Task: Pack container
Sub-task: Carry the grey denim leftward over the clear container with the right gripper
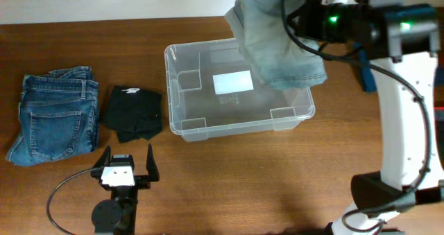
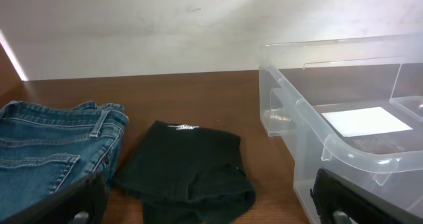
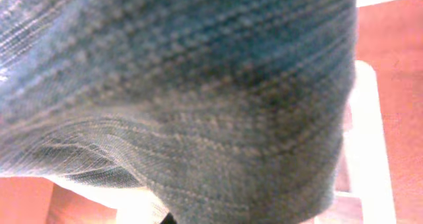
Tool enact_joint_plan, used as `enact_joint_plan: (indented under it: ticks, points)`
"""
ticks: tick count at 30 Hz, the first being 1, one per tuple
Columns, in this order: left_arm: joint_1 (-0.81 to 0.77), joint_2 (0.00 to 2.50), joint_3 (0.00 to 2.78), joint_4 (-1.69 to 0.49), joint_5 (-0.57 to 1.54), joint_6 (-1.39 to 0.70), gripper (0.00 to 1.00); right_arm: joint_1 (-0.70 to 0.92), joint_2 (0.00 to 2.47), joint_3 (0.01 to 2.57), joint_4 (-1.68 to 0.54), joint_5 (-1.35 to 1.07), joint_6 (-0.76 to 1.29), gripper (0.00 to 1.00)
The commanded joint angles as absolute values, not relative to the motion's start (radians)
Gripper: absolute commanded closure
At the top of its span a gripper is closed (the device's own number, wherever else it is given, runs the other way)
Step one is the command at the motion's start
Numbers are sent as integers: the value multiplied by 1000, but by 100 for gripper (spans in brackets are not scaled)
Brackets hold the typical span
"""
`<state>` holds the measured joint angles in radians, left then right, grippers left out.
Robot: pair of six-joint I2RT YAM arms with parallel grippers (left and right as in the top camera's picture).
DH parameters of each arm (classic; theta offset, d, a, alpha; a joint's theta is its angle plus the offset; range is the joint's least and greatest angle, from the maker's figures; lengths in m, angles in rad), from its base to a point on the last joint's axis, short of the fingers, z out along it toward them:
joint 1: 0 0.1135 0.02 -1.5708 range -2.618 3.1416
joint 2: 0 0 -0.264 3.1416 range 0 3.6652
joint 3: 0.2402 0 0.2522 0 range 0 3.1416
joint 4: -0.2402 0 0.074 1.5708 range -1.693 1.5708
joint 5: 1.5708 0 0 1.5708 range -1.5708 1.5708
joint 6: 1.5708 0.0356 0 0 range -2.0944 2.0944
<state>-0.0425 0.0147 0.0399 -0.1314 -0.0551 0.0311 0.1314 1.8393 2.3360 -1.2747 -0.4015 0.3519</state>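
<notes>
**A:** What sits at the left?

**B:** Folded blue jeans point(image 1: 55, 114) lie near the frame's left edge. A folded black garment point(image 1: 133, 114) is just beside them, with a thin strip of wood between the two.

**A:** And the left gripper point(image 1: 127, 160)?

**B:** It is in front of the black garment with its jaws spread wide and nothing between them. There is bare table point(image 1: 277, 186) to its right.

**A:** Where's the container point(image 1: 168, 89)?

**B:** It is mid-table, upright, with a narrow gap between its left wall and the black garment. Its back rim runs close to the table's far edge. The white label point(image 1: 232, 82) shows through the base, and the left half of the interior is open.

**A:** And on the right?

**B:** The right gripper point(image 1: 300, 14) is closed on a grey-blue garment point(image 1: 277, 41). The garment hangs over the container's back right corner, and its lower hem reaches past the right rim. In the right wrist view the cloth fills nearly everything.
</notes>
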Motion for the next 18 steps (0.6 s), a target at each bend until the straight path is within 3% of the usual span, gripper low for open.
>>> enact_joint_plan:
  ticks: [1, 18]
  points:
    - [-38, 7, 32, -128, -41, 47, 1, 165, 1888, 2360, -1275, -388, 416, 96]
    - [-38, 7, 32, -128, -40, 47, 1, 230, 2123, 2359, -1314, -389, 465, 96]
